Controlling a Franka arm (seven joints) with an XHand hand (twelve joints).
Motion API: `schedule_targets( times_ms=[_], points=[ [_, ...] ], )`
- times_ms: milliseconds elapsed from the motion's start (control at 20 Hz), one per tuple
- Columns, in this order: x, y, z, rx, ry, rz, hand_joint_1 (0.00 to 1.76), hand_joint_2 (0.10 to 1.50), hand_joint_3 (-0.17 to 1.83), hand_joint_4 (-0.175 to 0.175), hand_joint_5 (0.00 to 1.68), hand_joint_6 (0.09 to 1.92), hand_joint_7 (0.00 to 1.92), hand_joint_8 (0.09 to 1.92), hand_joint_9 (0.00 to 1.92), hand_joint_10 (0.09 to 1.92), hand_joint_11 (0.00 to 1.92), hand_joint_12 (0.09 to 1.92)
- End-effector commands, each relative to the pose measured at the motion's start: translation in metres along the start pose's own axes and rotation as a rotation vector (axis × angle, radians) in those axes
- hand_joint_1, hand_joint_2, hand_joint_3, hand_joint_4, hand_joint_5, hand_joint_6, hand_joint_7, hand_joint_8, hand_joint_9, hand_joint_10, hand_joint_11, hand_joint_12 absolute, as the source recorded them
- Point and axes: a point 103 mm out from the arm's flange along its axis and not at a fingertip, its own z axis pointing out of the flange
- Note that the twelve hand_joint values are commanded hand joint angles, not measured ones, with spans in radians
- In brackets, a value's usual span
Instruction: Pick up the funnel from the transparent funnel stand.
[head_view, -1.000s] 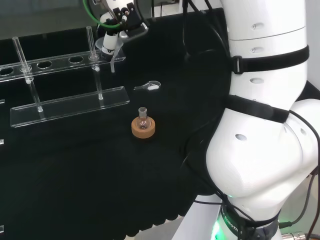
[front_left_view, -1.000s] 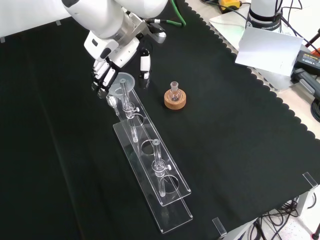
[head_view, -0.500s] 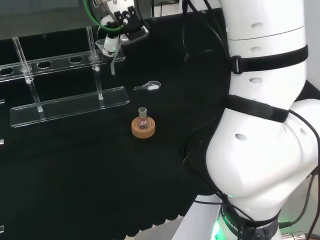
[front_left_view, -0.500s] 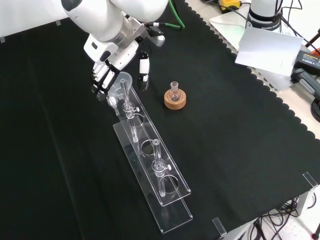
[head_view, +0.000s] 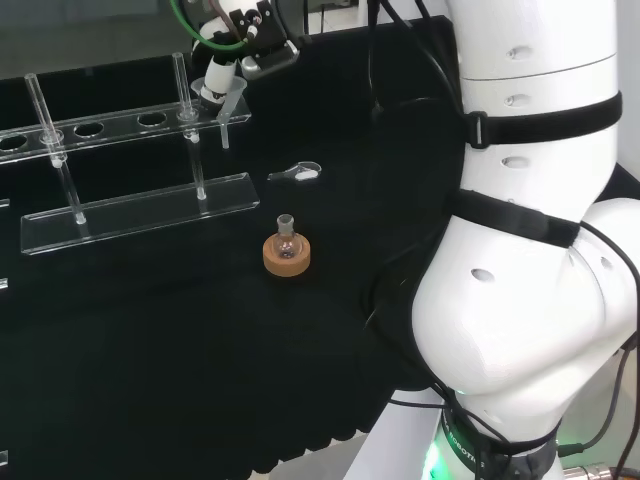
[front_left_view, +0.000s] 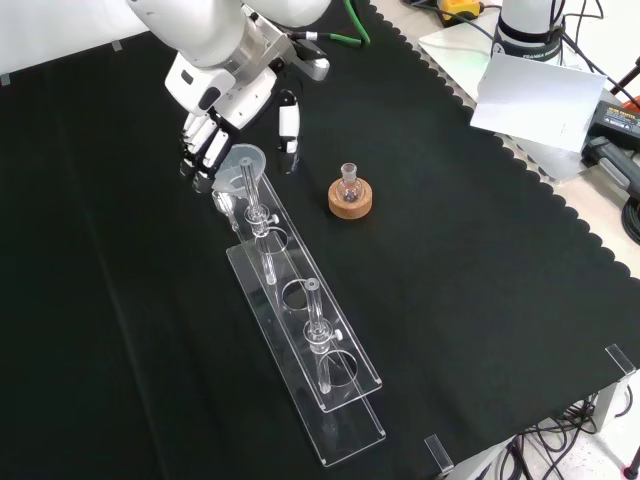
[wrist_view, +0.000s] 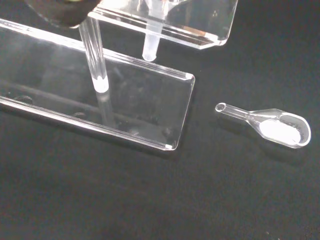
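1. Front view: the hand (front_left_view: 215, 135) is seen at the far end of the transparent funnel stand (front_left_view: 300, 330), fingers curled down on one side of the funnel (front_left_view: 243, 162) and the thumb set on the other side.
2. The funnel's round rim is bracketed between fingers and thumb; actual contact cannot be confirmed, so whether a grip is made cannot be told.
3. Head view: the funnel (head_view: 222, 98) is found at the stand's right end, its stem pointing down through the top plate; the hand (head_view: 240, 30) is placed just above it.
4. Wrist view: the stem tip is seen poking below the upper plate, so the funnel is judged not yet clear of its hole.
5. Progress: approach is judged done, grasp in hand or just made; lifting out is left.
6. Obstacle: an upright glass tube in the stand sits right beside the funnel, next to the fingers; a straight upward pull is judged needed so the stem is not caught in the hole.
7. Other items: a small glass flask (front_left_view: 348, 178) on a cork ring (front_left_view: 350, 201) is noted near the stand's end, apart from the hand.
8. A clear scoop (wrist_view: 272, 127) with white content is lying on the cloth beside the stand base, not in the lift path.
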Motion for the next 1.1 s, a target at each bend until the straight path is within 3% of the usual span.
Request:
schedule_targets(
  times_ms=[50,400,700,800,950,1100],
  points=[
    [-0.003,0.005,0.003,0.054,0.017,-0.021,0.7,0.86,-0.17,0.044,0.19,0.09,0.0,0.46,0.12,0.87,0.31,1.51],
    [-0.007,0.014,0.007,0.095,0.027,-0.05,0.66,0.85,-0.17,0.043,0.18,0.09,0.0,0.46,0.16,0.89,0.33,1.51],
    [-0.012,0.013,0.009,0.082,0.018,-0.036,0.65,0.85,-0.17,0.03,0.28,0.09,0.06,0.69,0.42,0.75,0.37,1.49],
    [-0.012,0.011,0.008,0.041,0.014,-0.028,0.65,0.86,-0.17,0.018,0.36,0.09,0.18,0.71,0.52,0.69,0.37,1.49],
    [-0.01,0.004,0.004,-0.093,-0.021,0.009,0.66,0.89,-0.17,-0.003,0.58,0.11,0.53,0.7,0.75,0.59,0.42,1.45],
    [-0.005,-0.008,-0.004,-0.266,-0.08,0.061,0.72,0.95,-0.17,-0.005,0.74,0.47,0.81,0.68,0.97,0.49,0.51,1.38]
  ],
)
